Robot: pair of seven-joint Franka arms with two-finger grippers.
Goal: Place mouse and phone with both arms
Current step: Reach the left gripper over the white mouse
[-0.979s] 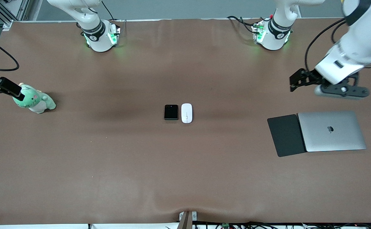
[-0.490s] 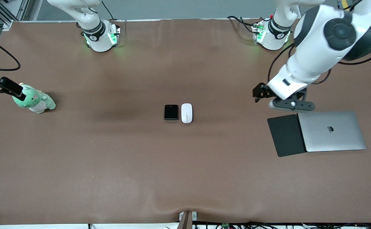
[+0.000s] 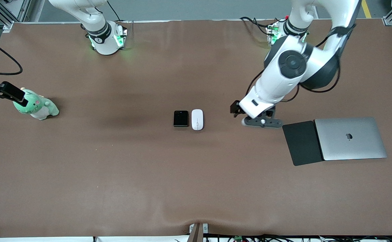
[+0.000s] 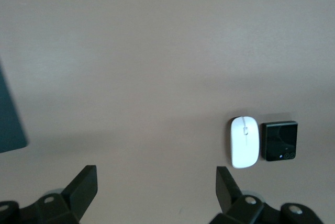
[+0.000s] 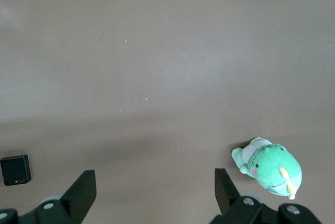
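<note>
Brown matting covered the table (image 3: 115, 174) from end to end. From the front, the phone (image 3: 181, 118) and mouse (image 3: 197, 119) lay side by side, just touching or nearly so, at mid-table. The left claw (image 3: 249, 116) hung over bare table between the mouse and the pad (image 3: 302, 143), which sat against a closed laptop (image 3: 350, 138). The mouse lay toward the right arm's end from that claw, the phone just past it. The right claw (image 3: 1, 92) waited over the table edge, above a green plush (image 3: 36, 105), both task things well apart from it.

From the left wrist, the left claw (image 4: 157, 187) had its fingers wide apart and empty; the mouse (image 4: 245, 141) and phone (image 4: 279, 141) lay off to one side of its gap, not between the fingers.

From the right wrist, the right claw (image 5: 154, 190) was likewise spread and empty, the plush (image 5: 269, 166) near one finger, the phone (image 5: 15, 170) well off past the other.

Judging the approach: centre over the mouse first, descend straight, and close across its narrow width without nudging the phone.
</note>
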